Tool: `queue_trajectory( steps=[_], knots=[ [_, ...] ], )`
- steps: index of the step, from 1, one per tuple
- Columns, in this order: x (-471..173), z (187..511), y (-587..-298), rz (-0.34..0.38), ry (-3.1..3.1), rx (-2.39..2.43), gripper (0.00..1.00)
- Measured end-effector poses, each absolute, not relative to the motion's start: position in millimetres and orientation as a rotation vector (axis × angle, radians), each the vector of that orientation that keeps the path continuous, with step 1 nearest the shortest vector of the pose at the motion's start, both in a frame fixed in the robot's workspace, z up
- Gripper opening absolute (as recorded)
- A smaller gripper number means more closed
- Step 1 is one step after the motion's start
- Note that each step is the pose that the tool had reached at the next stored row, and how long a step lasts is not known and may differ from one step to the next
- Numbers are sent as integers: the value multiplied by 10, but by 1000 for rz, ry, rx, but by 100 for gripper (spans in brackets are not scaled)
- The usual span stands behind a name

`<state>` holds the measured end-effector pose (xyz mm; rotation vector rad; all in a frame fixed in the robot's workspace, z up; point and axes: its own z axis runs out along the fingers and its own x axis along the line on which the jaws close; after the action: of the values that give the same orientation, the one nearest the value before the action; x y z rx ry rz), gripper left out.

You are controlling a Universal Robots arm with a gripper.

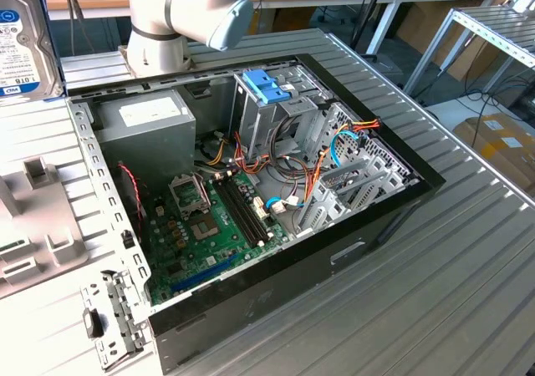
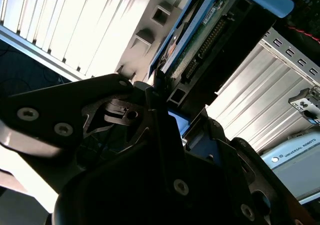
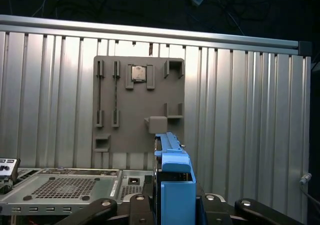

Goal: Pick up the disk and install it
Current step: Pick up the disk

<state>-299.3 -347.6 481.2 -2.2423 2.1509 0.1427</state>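
The disk hangs in the air at the exterior view's far left, its labelled silver face toward the camera and a blue rail along its edge. In the first wrist view the disk shows edge-on, with its blue rail and end tab rising between my black fingers. My gripper is shut on it from both sides. The second wrist view has the disk showing its connector edge and a blue tab, gripped in the same gripper. It is held above the grey holder tray, clear of it.
The open computer case lies on the ribbed metal table, with motherboard, cables and power supply inside. A grey drive cage topped by a lighter blue bracket stands at the case's back. The arm's base stands behind the case.
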Motion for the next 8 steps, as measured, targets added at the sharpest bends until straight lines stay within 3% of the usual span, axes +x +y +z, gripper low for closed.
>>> queue_trajectory(
  steps=[8],
  knots=[
    [-2947,4807,-3483,143,2151,-2242,37]
  ],
)
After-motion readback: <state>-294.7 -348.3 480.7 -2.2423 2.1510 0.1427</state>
